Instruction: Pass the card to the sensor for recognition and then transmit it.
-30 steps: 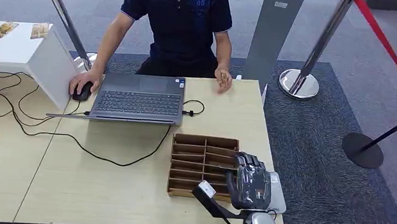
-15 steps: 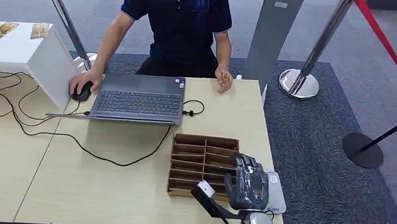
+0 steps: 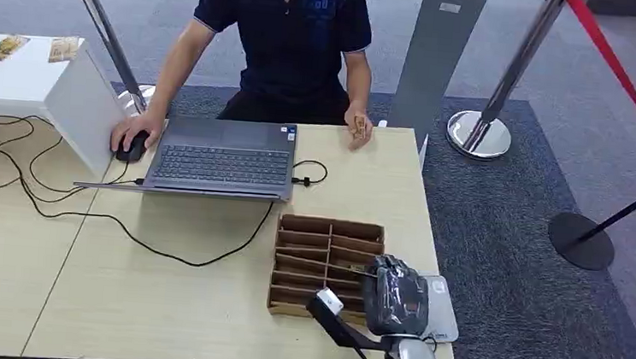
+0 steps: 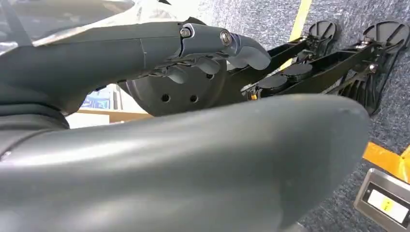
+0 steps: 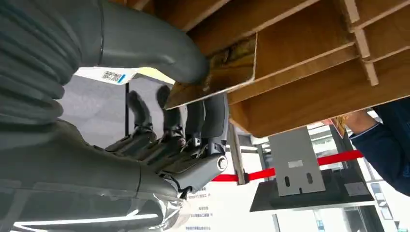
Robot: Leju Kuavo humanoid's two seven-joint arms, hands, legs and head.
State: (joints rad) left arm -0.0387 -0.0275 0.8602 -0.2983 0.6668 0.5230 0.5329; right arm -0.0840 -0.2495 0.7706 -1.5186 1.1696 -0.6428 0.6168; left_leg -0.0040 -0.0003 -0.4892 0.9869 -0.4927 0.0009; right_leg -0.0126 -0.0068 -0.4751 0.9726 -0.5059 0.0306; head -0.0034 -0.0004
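Fingers (image 5: pixel 193 125) and thumb of the right hand (image 3: pixel 400 296) pinch the card (image 5: pixel 220 72) at its edge over the slotted cardboard tray (image 3: pixel 325 266); thin, light, stiff and probably slippery, it wants a firm edge pinch.

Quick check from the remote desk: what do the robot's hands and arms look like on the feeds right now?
The right hand is dark grey under a glossy clear cover, on a silver arm with a pale grey wrist block. Up close, the right hand shows a grey ribbed cover, a thick grey thumb and darker fingers. The left hand is smooth matte grey, with visible screws.
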